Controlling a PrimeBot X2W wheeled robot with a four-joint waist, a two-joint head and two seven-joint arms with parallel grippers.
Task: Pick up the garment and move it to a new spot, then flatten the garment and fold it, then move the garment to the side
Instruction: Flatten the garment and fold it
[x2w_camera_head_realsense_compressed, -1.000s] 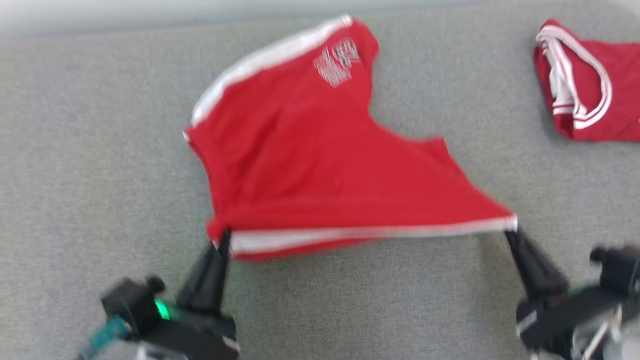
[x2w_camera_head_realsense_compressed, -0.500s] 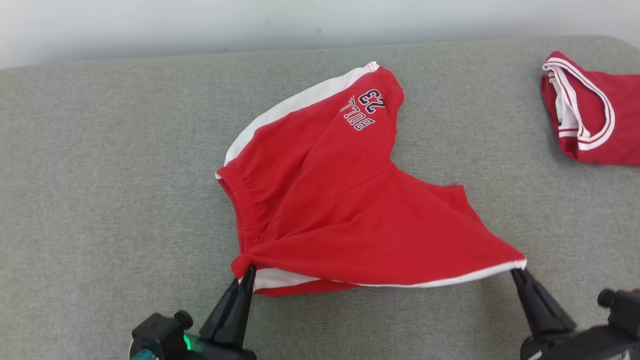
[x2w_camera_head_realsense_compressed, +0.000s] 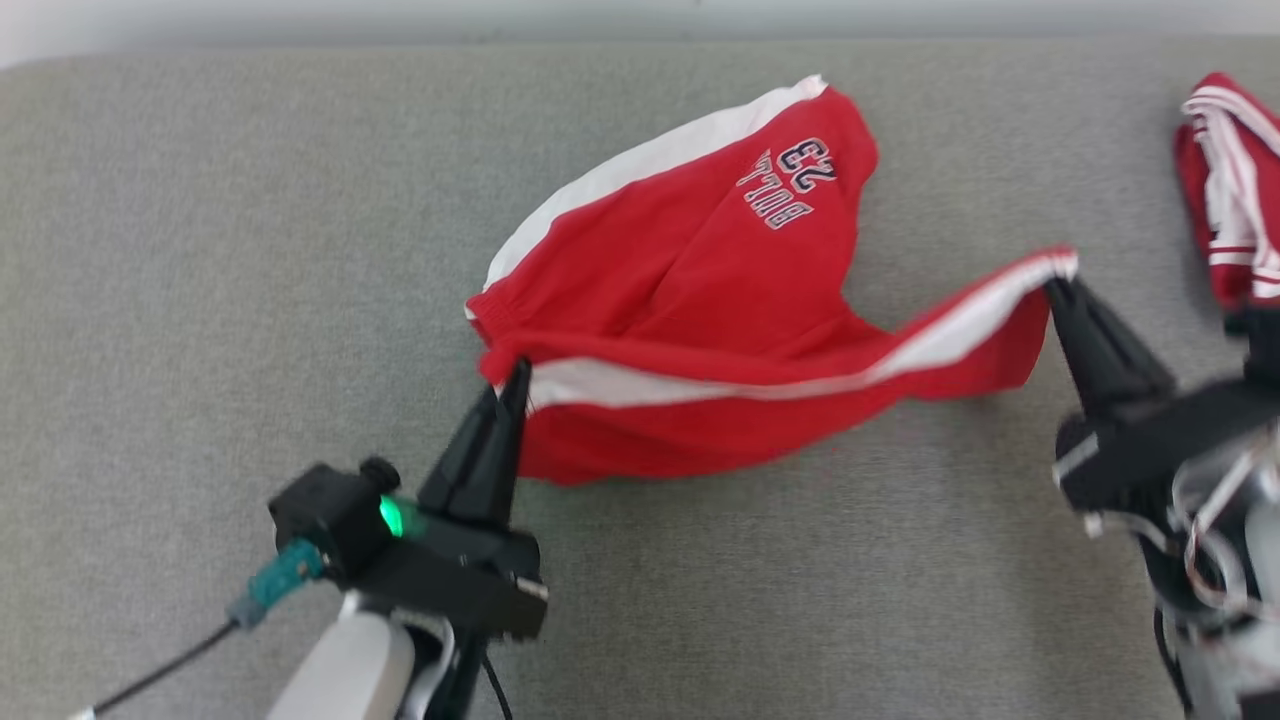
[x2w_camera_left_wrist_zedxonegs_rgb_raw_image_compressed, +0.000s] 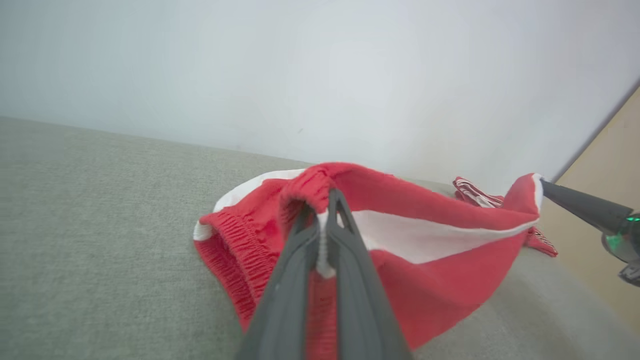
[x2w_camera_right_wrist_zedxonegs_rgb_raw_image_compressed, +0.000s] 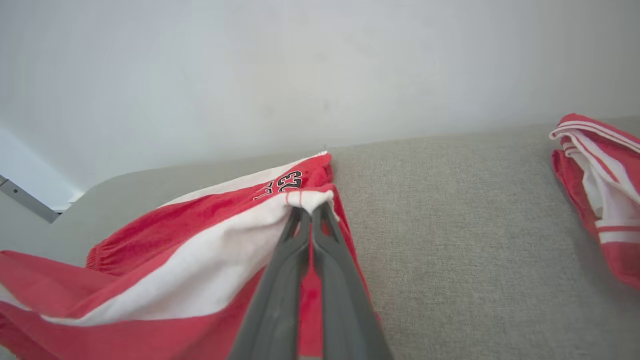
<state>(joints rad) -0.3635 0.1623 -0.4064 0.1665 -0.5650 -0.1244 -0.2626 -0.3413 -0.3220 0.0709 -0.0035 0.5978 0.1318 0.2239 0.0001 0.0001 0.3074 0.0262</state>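
Grey woven upholstery spreads under everything, with a pale wall behind it. On it, just above the middle of the head view, are the red shorts with a white side stripe. Their far half lies on the fabric, and their near edge is lifted and stretched between the two claws. The printed leg (number 23, upside down from the head camera) points toward 1 o'clock. At 7 o'clock of the shorts, the left gripper has its fingers pinched together on the elastic waistband corner. At 3 o'clock, the right gripper is clamped just as tight on the white-striped hem corner, holding it off the surface. Beyond it, at the 2 o'clock edge of the view, a second red garment with white trim lies bunched, apart from the shorts.
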